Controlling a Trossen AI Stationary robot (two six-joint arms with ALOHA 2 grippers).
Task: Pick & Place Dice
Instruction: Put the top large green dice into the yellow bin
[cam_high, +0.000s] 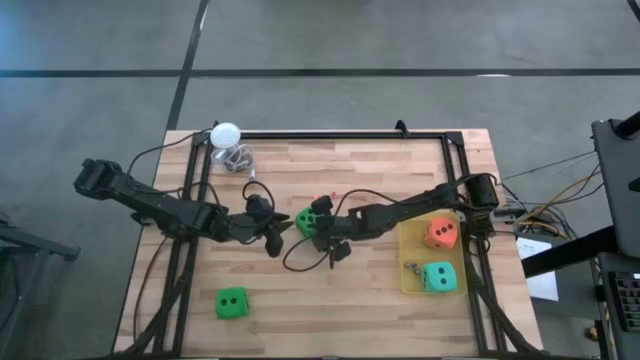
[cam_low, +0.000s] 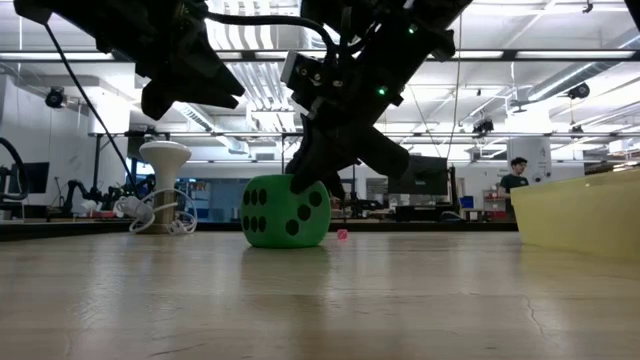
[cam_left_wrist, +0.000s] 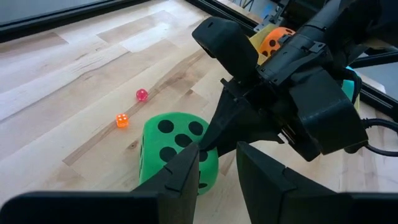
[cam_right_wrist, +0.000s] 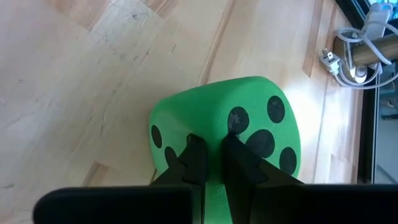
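While right gripper (cam_right_wrist: 211, 163) pinches green die (cam_right_wrist: 236, 130) mid-bench | step: grasp | next: lift, carry right to yellow tray (cam_high: 412, 282) | left gripper (cam_left_wrist: 214, 177) part-spread, idle

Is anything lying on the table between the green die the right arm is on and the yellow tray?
Nothing visible. The right gripper is pinching the green die, and the bare wood between it and the yellow tray carries only the right arm above it.
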